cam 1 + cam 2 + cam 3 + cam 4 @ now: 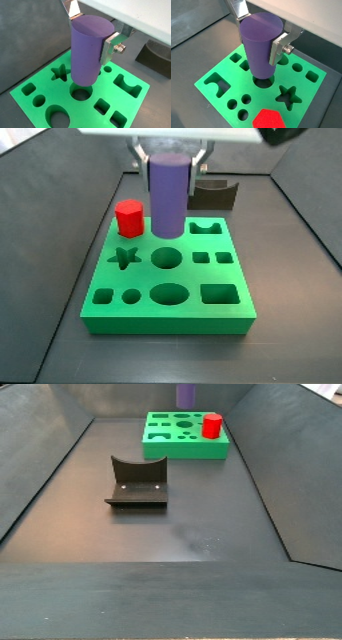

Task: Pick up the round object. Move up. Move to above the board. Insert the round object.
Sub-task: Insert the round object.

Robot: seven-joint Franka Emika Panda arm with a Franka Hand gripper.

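wrist views near; side views opposed

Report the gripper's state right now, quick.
Gripper: shut on the purple cylinder, holding it upright above the green board, over a round hole.

I see the gripper (95, 31) over the board (137, 106): brushed silver metal fingers (110, 44) clamp a smooth matt purple round object (89, 50); green board looks matt plastic.
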